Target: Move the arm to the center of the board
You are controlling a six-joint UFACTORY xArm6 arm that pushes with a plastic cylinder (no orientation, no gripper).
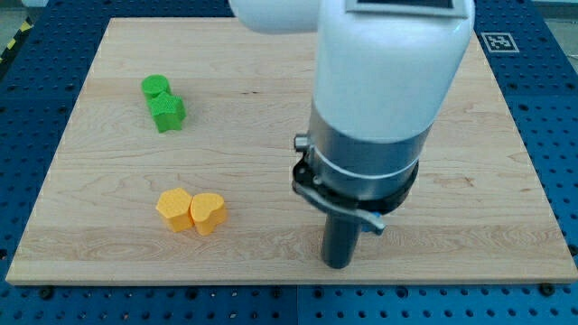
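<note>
Your arm comes down from the view's top as a broad white housing over a grey collar and a black clamp ring, ending in a straight dark rod; my tip sits on the pale wooden board surface, right of the board's middle and close to the edge at the view's bottom. You have no jaws on this rig, so nothing is spread, pressed together or pinching: the rod alone meets the wood. The board's centre, the spot your task names, lies up and to the view's left of my tip, partly hidden behind the arm's housing. Look to the view's upper left and you find two green plastic blocks touching: a rounded green block above, and a star-like green block just below and to its right. Lower down on the left you see two yellow-orange blocks side by side and touching: a many-sided yellow-orange block and a heart-shaped yellow-orange block to its right. My tip stands well apart from both pairs, with the yellow-orange pair the nearer, off to its left. Around the board you can see a blue perforated table on every side
</note>
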